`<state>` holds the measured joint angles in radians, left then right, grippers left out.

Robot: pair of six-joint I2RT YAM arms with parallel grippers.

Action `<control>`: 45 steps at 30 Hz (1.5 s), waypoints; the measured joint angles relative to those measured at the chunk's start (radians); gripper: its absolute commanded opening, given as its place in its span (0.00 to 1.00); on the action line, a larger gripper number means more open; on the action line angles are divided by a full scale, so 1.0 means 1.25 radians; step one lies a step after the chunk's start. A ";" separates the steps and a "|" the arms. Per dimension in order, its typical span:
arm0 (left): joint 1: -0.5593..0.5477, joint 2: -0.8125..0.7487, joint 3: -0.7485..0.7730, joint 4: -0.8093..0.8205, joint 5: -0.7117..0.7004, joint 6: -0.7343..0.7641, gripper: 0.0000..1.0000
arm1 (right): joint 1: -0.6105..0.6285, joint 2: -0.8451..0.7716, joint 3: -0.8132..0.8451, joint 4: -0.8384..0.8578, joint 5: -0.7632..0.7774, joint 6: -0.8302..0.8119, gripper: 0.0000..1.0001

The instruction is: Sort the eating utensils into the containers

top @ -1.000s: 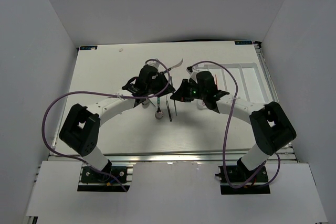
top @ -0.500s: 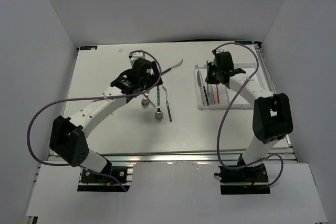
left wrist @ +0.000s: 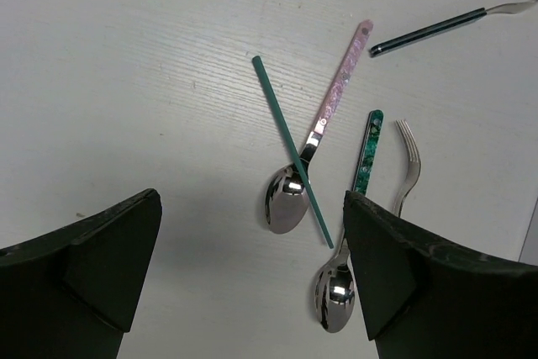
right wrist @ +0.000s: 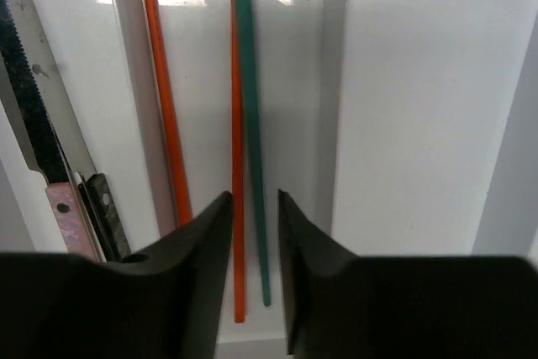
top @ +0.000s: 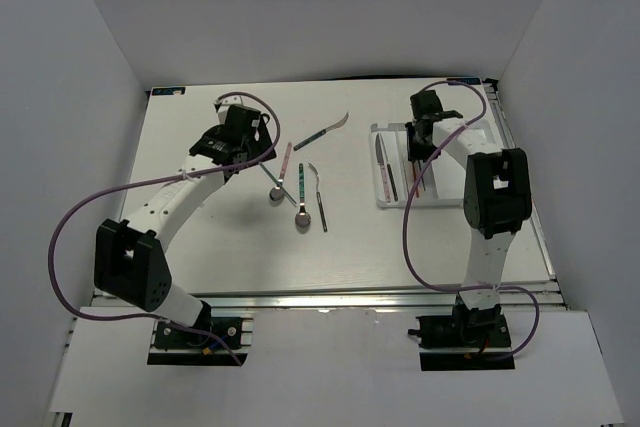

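White table point(top: 380, 247). Left gripper point(left wrist: 250, 233) wide open, empty, over 2 spoons point(left wrist: 286, 199), 1 fork point(left wrist: 408, 153), 1 teal chopstick point(left wrist: 286, 136), 1 teal-handled piece point(left wrist: 429, 31), tip cropped. Right gripper point(right wrist: 254, 208) slightly parted above tray point(right wrist: 395, 124): 2 orange chopsticks point(right wrist: 164, 98), 1 teal stick point(right wrist: 248, 81), 2 knives point(right wrist: 29, 98), handles half hidden.

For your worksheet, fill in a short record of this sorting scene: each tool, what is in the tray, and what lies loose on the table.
left tool: open, above the loose pieces
right tool: slightly open over the tray, holding nothing
in tray: knives, two orange chopsticks, one teal chopstick
loose on table: pink spoon, loose chopstick lying across it, teal spoon, fork, teal-handled piece
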<state>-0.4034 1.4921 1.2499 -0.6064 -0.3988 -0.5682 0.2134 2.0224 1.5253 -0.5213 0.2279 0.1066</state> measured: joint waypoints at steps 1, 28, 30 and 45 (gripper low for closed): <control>0.002 0.006 0.000 0.001 0.005 0.003 0.98 | 0.000 0.000 0.002 -0.005 0.002 0.000 0.40; 0.029 0.362 0.096 0.032 -0.009 -0.260 0.60 | 0.106 -0.407 -0.229 0.017 -0.107 0.056 0.45; 0.029 0.382 0.096 0.048 -0.006 -0.267 0.60 | 0.108 -0.415 -0.234 0.019 -0.108 0.056 0.45; 0.029 0.450 0.138 0.073 -0.011 -0.274 0.16 | 0.131 -0.455 -0.269 0.031 -0.111 0.054 0.46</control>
<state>-0.3672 2.0552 1.4227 -0.5148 -0.4122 -0.9104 0.3775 1.4532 1.1885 -0.4828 0.0891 0.1745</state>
